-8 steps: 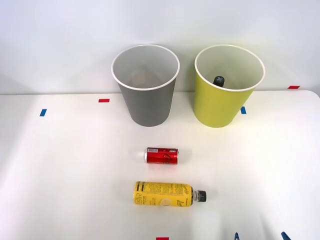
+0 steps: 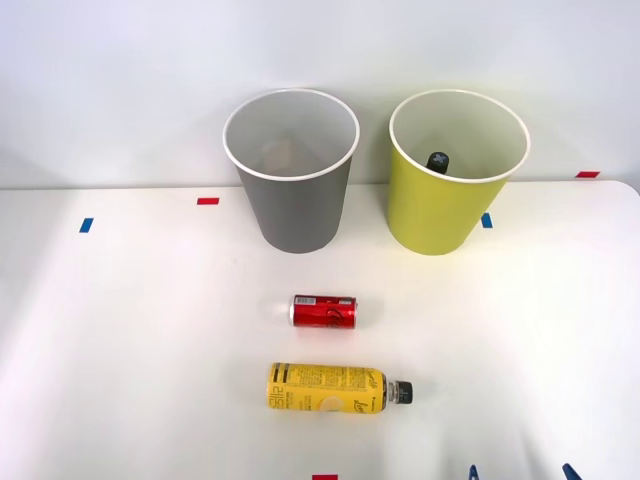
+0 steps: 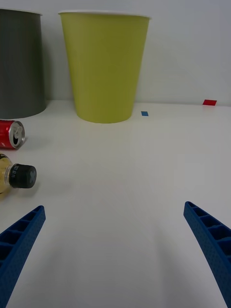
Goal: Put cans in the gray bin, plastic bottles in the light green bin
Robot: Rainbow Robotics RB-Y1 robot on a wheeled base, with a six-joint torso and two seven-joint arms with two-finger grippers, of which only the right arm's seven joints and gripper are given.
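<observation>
A red can [image 2: 323,311] lies on its side mid-table, its silver end showing in the wrist view [image 3: 11,134]. Nearer the front lies a yellow-labelled plastic bottle [image 2: 328,388] with its black cap [image 3: 22,175] pointing right. The gray bin [image 2: 292,170] stands at the back, the light green bin [image 2: 455,172] to its right with a black bottle cap [image 2: 438,160] showing inside. My right gripper [image 2: 520,472] is open at the front right edge, its blue fingers [image 3: 21,240] wide apart, right of the bottle and touching nothing.
Small red and blue tape marks [image 2: 207,201] dot the white table [image 2: 120,350]. A plain wall rises behind the bins. Open table surface lies left of the can and bottle and between my gripper and the green bin.
</observation>
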